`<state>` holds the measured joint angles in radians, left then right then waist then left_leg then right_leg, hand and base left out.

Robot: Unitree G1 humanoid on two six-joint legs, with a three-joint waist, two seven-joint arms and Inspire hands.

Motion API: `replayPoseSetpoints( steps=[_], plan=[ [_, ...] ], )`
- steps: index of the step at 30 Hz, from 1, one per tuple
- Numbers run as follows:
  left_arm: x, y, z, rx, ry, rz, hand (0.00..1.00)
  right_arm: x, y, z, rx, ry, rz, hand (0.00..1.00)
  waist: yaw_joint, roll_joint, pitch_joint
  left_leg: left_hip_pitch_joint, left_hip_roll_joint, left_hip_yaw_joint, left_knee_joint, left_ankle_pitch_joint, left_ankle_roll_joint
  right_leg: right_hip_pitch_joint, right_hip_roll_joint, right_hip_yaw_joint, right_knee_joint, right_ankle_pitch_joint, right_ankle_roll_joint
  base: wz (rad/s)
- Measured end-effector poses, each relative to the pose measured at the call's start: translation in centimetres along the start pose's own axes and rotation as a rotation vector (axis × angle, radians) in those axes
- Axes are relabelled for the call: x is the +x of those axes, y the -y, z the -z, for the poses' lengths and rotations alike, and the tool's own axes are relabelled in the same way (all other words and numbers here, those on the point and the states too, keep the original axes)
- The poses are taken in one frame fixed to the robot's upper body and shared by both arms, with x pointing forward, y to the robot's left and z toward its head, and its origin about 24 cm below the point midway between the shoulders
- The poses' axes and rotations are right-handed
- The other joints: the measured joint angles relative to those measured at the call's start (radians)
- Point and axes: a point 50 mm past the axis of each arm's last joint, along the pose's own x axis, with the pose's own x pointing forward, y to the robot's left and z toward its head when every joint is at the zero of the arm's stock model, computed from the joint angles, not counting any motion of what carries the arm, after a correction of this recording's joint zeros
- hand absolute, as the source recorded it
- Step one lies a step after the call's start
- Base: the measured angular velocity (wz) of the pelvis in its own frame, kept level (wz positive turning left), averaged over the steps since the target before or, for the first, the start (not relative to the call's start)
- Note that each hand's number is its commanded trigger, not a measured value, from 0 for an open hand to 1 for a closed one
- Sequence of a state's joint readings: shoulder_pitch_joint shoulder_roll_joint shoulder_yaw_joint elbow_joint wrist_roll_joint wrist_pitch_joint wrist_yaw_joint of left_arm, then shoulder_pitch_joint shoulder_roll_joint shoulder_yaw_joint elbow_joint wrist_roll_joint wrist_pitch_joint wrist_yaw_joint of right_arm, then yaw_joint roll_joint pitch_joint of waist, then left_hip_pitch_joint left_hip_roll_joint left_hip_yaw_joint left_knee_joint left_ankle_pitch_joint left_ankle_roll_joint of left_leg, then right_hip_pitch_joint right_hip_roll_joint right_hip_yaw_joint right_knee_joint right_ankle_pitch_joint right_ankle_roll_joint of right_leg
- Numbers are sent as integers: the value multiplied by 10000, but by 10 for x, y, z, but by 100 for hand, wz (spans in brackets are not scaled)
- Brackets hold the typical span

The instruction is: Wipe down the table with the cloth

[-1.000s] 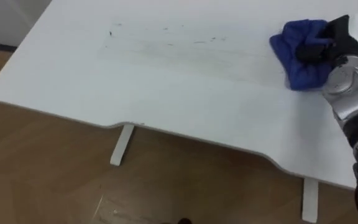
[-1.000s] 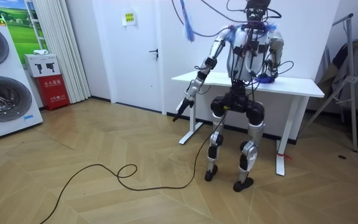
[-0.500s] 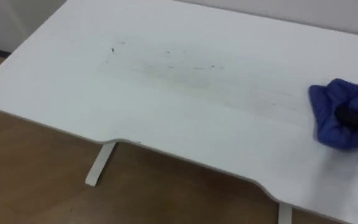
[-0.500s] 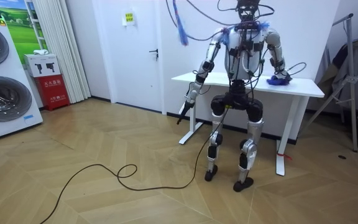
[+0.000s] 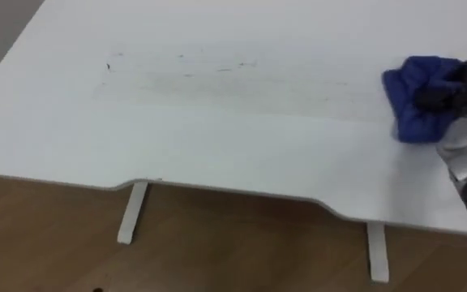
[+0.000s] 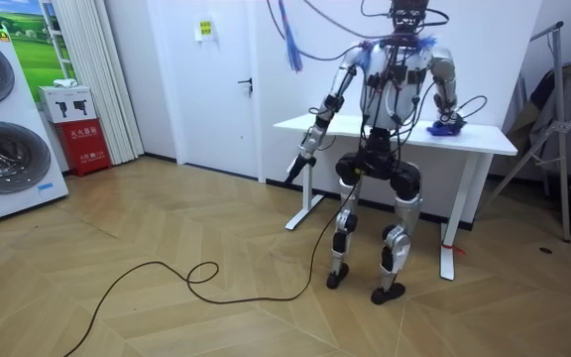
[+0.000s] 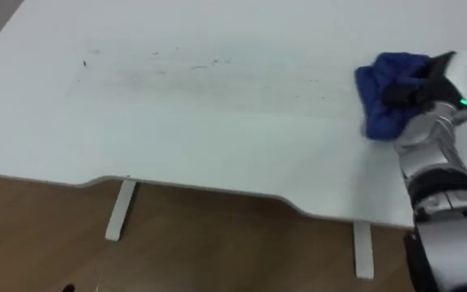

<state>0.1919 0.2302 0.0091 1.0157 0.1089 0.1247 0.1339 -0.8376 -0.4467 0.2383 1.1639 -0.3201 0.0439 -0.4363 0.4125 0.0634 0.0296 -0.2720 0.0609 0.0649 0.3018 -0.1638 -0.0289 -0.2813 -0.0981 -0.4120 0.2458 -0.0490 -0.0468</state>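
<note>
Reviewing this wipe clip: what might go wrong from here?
1. The blue cloth is bunched up under the right hand, so probably little of it lies flat on the table. A pass may leave streaks.
2. The faint dark marks lie well to the left of the cloth, across a wide strip. A short sweep would likely miss part of them.

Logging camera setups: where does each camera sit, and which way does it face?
Left eye view: on the head, looking down at the white table; right hand holds the blue cloth at the right.
Right eye view: beside it, sharing that scene; right forearm too.
Room view: across the room behind the robot, facing the table; whole body, left hand hanging.
</note>
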Motion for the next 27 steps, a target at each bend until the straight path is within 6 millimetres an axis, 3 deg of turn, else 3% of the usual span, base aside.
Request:
replayPoseSetpoints(
  steps=[4, 7, 9, 10, 12, 15, 16, 17, 18, 22, 27],
  plan=[
    [-2, 0, 17, 198, -495, 160, 0, 3, 7, 1, -150, 21, 140, 100, 66, -126, 35, -12, 8, -446, -246, 233, -160, -10, 123, -168, 15, -141, -132, 30],
    [-6, -1, 34, 297, -1016, 338, 0, 2, 9, 15, -15, -165, 61, 100, -284, -302, -3, 25, -55, -789, -375, 361, -206, 94, 4, -549, 123, -351, -110, 41],
    [-7, -5, 35, 342, -938, 244, 0, -1, 11, 33, 100, -529, 54, 100, -570, -399, -29, 53, -77, -1028, -369, 368, -211, 319, -63, -888, 111, -477, -48, 52],
    [-6, -8, 34, 307, -875, 159, 0, -7, 11, 54, 216, -1005, 25, 100, -673, -448, -46, 144, -84, -1028, -356, 369, -207, 569, -61, -1106, 32, -522, 13, 65],
    [-6, -14, 36, 44, -934, -38, 0, -23, 8, 94, 834, -2121, 61, 100, -1148, -553, -156, 391, -206, -1040, -360, 367, -158, 1078, -176, -1462, -157, -671, 229, 76],
    [-7, -21, 35, -275, -862, -338, 0, -37, 10, 127, 1410, -3286, 187, 100, -1495, -666, -257, 596, -297, -1077, -369, 276, 32, 1457, -222, -1579, -263, -715, 391, 33],
    [-8, -22, 36, -276, -821, -396, 0, -45, 9, 140, 1526, -3685, 230, 61, -1690, -649, -306, 705, -347, -1071, -361, 216, 96, 1615, -238, -1567, -294, -696, 468, 9],
    [-8, -22, 36, -307, -765, -413, 0, -52, 9, 152, 1685, -4088, 285, 16, -1874, -674, -423, 767, -385, -1062, -338, 160, 151, 1713, -246, -1495, -332, -677, 540, 12],
    [-8, -23, 35, -341, -703, -447, 0, -56, 9, 158, 1775, -4298, 308, 0, -1982, -676, -473, 793, -401, -1063, -330, 141, 175, 1812, -246, -1505, -388, -652, 579, 7],
    [-8, -28, 30, -658, -323, -834, 0, -68, 7, 175, 1942, -4938, 160, 0, -2190, -560, -496, 1500, -389, -659, -616, 19, 248, 2209, -239, -942, -409, -595, 671, -32],
    [-7, -27, 21, -705, 44, -901, 0, -64, 2, 159, 1290, -3875, -334, 0, -2113, -415, -419, 1950, -244, -40, -888, -30, 204, 2264, -98, -281, -403, -567, 632, -42]
  ],
)
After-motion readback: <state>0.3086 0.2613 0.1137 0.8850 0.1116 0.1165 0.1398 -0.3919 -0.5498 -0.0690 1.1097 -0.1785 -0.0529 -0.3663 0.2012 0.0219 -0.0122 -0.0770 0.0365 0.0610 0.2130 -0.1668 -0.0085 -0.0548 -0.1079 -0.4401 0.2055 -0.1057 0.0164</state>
